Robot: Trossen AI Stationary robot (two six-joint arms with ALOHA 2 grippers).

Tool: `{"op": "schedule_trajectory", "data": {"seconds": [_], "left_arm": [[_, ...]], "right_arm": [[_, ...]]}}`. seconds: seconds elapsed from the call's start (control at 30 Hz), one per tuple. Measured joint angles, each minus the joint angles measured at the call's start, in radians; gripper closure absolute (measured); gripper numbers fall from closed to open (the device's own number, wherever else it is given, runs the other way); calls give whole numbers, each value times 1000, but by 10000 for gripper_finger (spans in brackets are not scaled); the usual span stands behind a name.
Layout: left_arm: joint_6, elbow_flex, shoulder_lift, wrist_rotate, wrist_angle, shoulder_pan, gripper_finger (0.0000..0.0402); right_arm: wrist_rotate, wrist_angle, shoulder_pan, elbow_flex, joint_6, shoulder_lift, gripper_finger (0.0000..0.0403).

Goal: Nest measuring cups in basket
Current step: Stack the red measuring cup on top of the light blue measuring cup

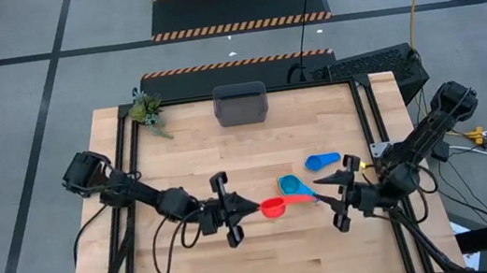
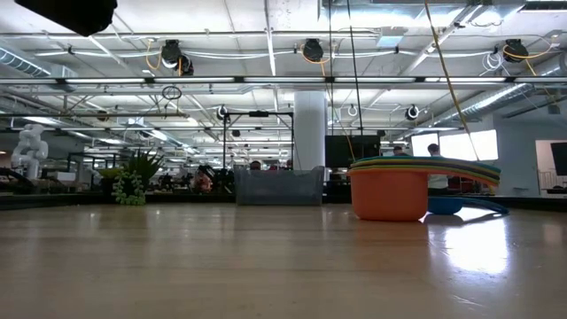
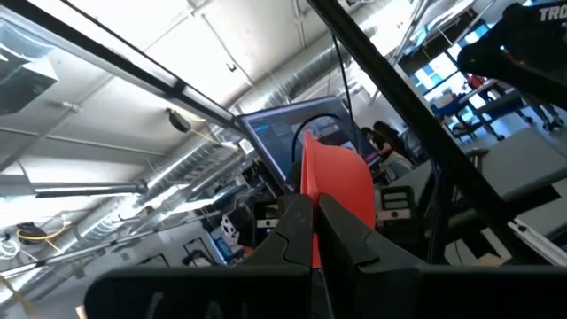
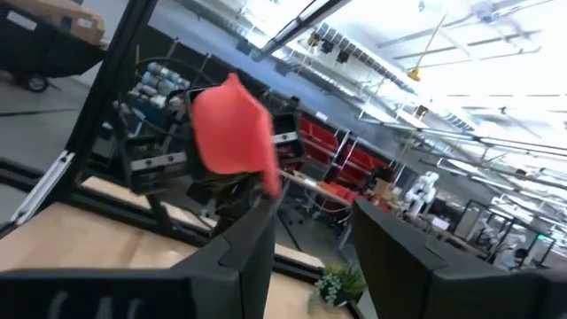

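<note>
Left wrist view: dark fingers (image 3: 306,235) hide the red cup's (image 3: 335,190) lower part.

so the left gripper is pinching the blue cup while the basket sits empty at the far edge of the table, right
Not quite: the left gripper is shut on the red cup, not the blue one. The high view shows this, and the left wrist view shows red plastic between its fingers. The blue cup lies loose on the table. The basket does sit empty at the far edge.
</note>
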Motion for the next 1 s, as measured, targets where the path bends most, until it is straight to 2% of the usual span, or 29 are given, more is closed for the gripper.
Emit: {"op": "schedule_trajectory", "data": {"seconds": [0.27, 0.53, 0.67, 0.87, 1.0], "left_arm": [[-30, 0, 0, -1, -18, 20, 399], [-33, 0, 0, 0, -29, 20, 399], [-35, 0, 0, 6, -29, 20, 399], [-36, 0, 0, 37, -29, 20, 399], [-35, 0, 0, 42, -29, 20, 399]], "right_arm": [[-2, -311, 0, 128, 103, 0, 258], [-9, -295, 6, 138, 106, 0, 265], [-46, -291, 5, 138, 107, 0, 302], [-55, -288, 5, 138, 93, 0, 389], [-55, -288, 5, 138, 93, 0, 392]]}}
